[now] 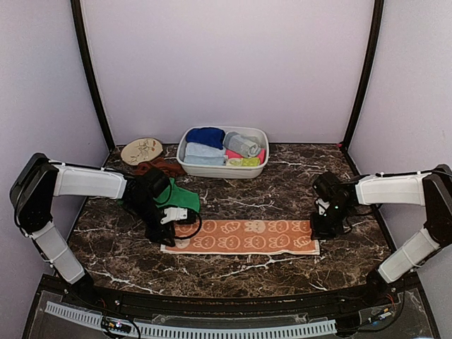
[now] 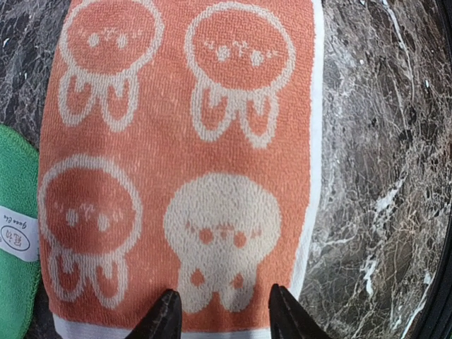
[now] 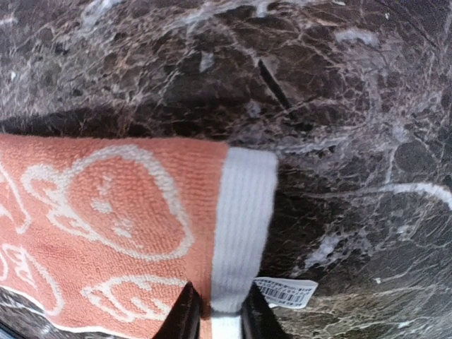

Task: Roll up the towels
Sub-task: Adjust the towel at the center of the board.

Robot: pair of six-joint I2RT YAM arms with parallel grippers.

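The orange towel with cream prints [image 1: 240,236] lies flat and spread out across the marble table. My left gripper [image 1: 161,233] is open over its left end; in the left wrist view the gripper [image 2: 222,314] has one fingertip on each side of a cream print on the towel [image 2: 176,141]. My right gripper [image 1: 318,227] is at the towel's right end; in the right wrist view it [image 3: 215,312] is closing on the towel's white border [image 3: 240,219]. The green towel [image 1: 176,198] with a white tag [image 2: 18,240] lies behind my left gripper. The rust-brown towel [image 1: 159,167] lies bunched behind it.
A white oval basin [image 1: 185,157] at the back centre holds several rolled towels. A round tan disc [image 1: 141,150] lies left of it. A barcode tag [image 3: 286,291] sticks out from the orange towel's right end. Dark frame posts stand at both back corners.
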